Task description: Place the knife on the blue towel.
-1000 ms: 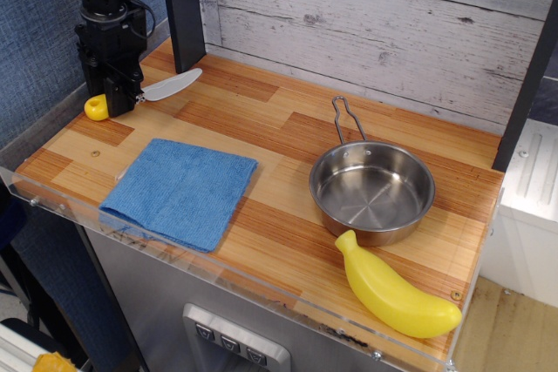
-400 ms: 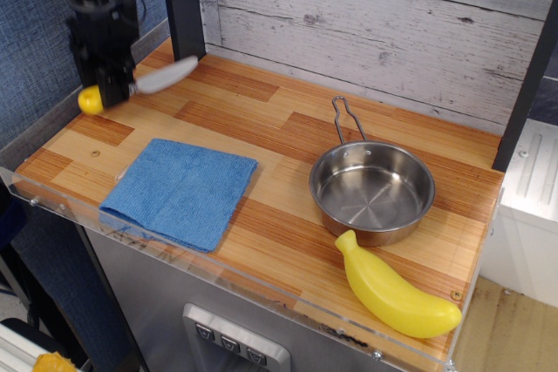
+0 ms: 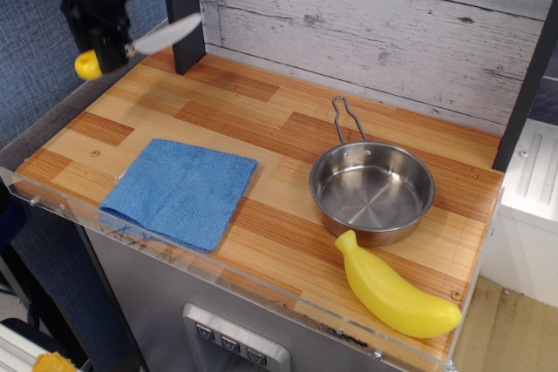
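- Up in the far left corner, the black claw (image 3: 106,48) hangs in the air above the wooden surface (image 3: 261,119), clamped on the knife (image 3: 138,45).
- The knife is clear of the surface and held roughly level with a slight tilt: its yellow handle end pokes out on the left of the claw, lower, and the pale grey-white blade sticks out to the right, a little higher, reaching in front of the dark post (image 3: 180,10) at the back.
- The claw's fingers cover the middle of the knife, so exactly where they press on the handle is hidden from here.
- The blue towel (image 3: 180,189) lies flat near the front left edge of the surface, folded square, with nothing on it. It sits well apart from the knife, below and towards the front.
- To the right, a steel pan (image 3: 372,191) stands on the surface, empty, its wire handle pointing towards the back wall.
- Just in front of the pan lies a yellow banana (image 3: 394,290), its narrow tip right at the pan's rim and its fat end pointing to the front right corner.
- Behind everything runs a whitewashed plank wall (image 3: 375,23), and a blue textured panel (image 3: 35,50) stands to the left behind the claw.
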You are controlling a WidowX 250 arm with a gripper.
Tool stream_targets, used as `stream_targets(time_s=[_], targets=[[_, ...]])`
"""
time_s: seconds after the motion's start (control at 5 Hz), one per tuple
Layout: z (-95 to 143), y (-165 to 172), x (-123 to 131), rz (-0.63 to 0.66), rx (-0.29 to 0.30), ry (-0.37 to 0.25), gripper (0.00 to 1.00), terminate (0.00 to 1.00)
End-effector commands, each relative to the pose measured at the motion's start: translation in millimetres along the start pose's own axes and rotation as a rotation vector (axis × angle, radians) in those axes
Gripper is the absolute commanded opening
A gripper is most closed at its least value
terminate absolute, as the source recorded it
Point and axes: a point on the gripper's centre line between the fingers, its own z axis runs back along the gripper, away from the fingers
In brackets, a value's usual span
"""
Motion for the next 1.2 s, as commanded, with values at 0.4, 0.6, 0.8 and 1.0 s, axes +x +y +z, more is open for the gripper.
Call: stream_targets(time_s=[0.4,0.6,0.8,1.0], targets=[[79.6,-79.8,-18.3,-0.225,0.006,-0.143,0.00,0.00],[71.9,-103.1,-32.8,-0.288,-0.013,-0.129,0.00,0.00],[65.6,-121.1,-44.5,-0.342,-0.013,-0.121,0.00,0.00],[56.6,-135.7,-55.2,-0.379,-0.006,-0.104,0.00,0.00]])
